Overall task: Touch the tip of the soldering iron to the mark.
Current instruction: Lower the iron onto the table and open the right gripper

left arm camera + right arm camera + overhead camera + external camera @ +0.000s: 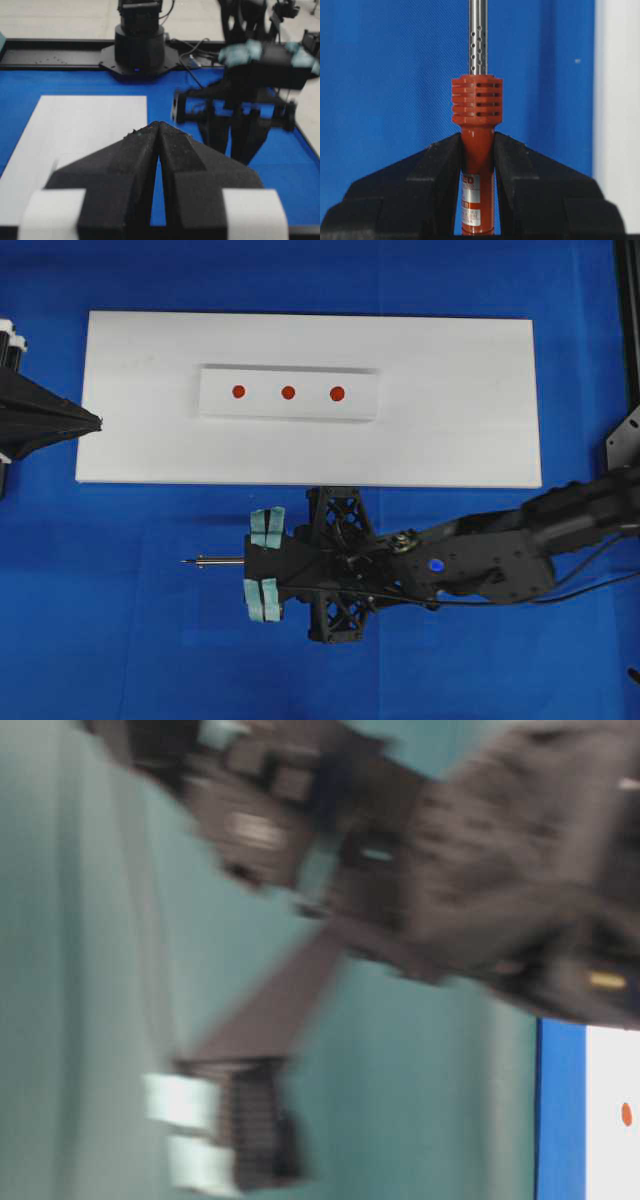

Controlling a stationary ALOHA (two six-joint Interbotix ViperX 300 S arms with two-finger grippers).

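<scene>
Clamping the soldering iron (477, 150) by its red handle, the right gripper (264, 564) holds it level over the blue mat (120, 640), shaft pointing left, parallel to the white board (460, 440). Three red marks (288, 392) lie beyond, off to the tip's side. Across the table, the left gripper (158, 131) sits closed, seemingly empty.

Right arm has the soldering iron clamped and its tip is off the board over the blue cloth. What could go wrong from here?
1. Three red marks sit close together on the raised white strip; the soldering iron tip could land on the wrong one.
2. The right tool pinches only the slim handle; contact might tilt the iron.
3. The shaft lies near level, so its tip may catch the white board edge.
</scene>
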